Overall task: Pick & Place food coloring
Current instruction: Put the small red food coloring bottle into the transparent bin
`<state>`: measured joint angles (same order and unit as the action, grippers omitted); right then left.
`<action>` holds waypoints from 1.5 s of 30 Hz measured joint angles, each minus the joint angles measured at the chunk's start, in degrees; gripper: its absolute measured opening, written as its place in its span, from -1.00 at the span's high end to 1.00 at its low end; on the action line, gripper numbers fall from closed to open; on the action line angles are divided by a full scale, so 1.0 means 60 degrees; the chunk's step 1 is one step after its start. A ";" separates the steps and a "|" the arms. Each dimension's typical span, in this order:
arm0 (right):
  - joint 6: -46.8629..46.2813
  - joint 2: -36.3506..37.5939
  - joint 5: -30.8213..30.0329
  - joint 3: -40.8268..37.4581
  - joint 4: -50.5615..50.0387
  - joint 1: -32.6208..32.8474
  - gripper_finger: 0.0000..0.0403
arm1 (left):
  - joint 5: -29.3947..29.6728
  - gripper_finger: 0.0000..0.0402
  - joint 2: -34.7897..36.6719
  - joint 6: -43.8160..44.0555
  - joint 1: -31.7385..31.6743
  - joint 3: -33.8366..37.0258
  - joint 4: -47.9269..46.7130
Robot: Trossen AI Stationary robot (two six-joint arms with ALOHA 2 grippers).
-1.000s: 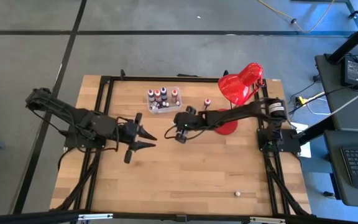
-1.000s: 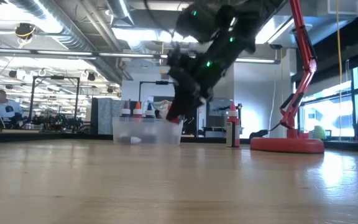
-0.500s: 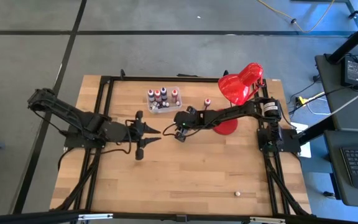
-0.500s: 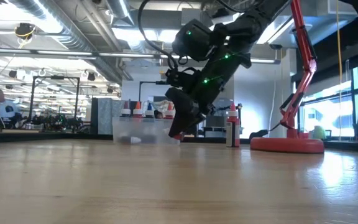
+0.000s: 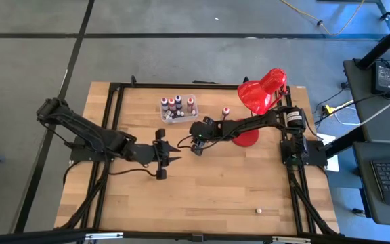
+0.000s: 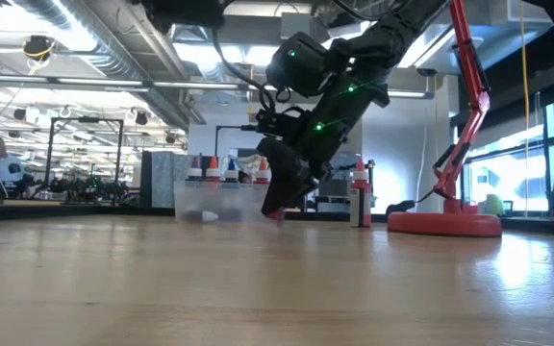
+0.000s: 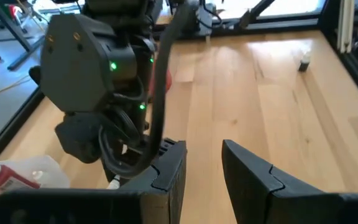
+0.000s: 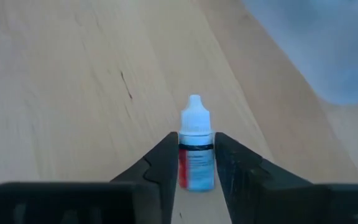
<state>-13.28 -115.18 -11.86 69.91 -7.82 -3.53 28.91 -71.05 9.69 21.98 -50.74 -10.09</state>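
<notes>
Your right claw (image 8: pixel 194 165) has a bottle (image 8: pixel 196 149) between its fingers just near of the box (image 5: pixel 177 108), apparently set on the surface and maybe loosening, so next you part wider and lift clear, minding the part-open, empty left claw (image 5: pixel 172 153) beside it.

You see a white-capped bottle (image 8: pixel 196 152) with a red-and-blue label, a red lamp (image 5: pixel 263 91), dark arms, and a pale wood-grain surface (image 5: pixel 208 183).
</notes>
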 joint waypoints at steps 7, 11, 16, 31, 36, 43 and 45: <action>0.0001 -0.0004 -0.0004 0.0000 -0.0058 0.0000 0.33 | 0.0018 0.50 -0.0464 0.0000 0.0000 0.0000 -0.0011; -0.0263 0.0341 -0.0013 -0.0004 -0.0318 0.0087 0.31 | 0.0217 0.50 -0.0598 0.0004 -0.0004 0.0000 -0.0013; -0.0284 0.1368 -0.0048 0.0022 -0.1268 0.0627 0.31 | 0.0356 0.46 -0.0663 -0.0011 -0.0230 0.0000 -0.0188; -0.2658 0.4060 -0.1382 -0.2628 -0.0740 0.3059 0.30 | -0.2419 -0.16 -0.0892 -0.0869 -0.2505 0.0003 0.0001; -0.3744 0.5273 -0.2375 -0.3653 -0.0407 0.3810 0.30 | -0.3025 -0.33 -0.1793 -0.1420 -0.3357 -0.0007 0.1177; -0.4994 0.5991 -0.2850 -0.4310 -0.0440 0.4317 0.30 | -0.3898 -0.36 -0.3121 -0.1980 -0.4407 0.0010 0.1682; -0.5210 0.6002 -0.2896 -0.4342 -0.0462 0.4355 0.30 | -0.4128 -0.36 -0.3437 -0.2080 -0.4561 0.0002 0.1865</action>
<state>-44.54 -79.16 -29.23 43.86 -10.59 22.60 4.14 -91.67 -2.79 -5.39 -50.73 1.11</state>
